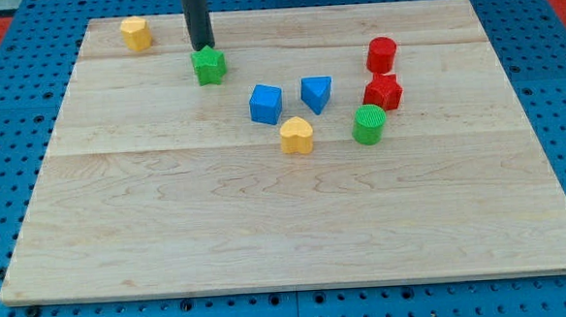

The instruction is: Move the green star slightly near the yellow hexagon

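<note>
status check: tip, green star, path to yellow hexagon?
My tip at green star, its top edge. Yellow hexagon up-left, apart from star. Nothing between them.

no text, label, brand, number or sign can be read anywhere in the camera view. the wooden worktop (296, 226) carries only plain grain, and the coloured blocks on it have bare faces without print. the blue perforated surface (10, 144) around the worktop shows only rows of holes.
</note>
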`<control>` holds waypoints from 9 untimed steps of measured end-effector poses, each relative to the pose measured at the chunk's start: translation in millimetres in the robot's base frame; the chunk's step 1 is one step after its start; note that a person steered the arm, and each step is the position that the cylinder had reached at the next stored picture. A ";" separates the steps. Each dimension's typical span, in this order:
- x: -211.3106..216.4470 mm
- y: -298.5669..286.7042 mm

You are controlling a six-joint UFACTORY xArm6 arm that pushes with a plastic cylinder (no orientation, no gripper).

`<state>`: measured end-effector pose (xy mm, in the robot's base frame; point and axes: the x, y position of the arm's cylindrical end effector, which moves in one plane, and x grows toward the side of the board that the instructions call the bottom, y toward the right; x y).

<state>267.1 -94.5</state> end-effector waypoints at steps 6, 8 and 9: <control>34.1 14.4; 32.0 -14.5; 32.0 -22.6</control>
<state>299.1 -117.1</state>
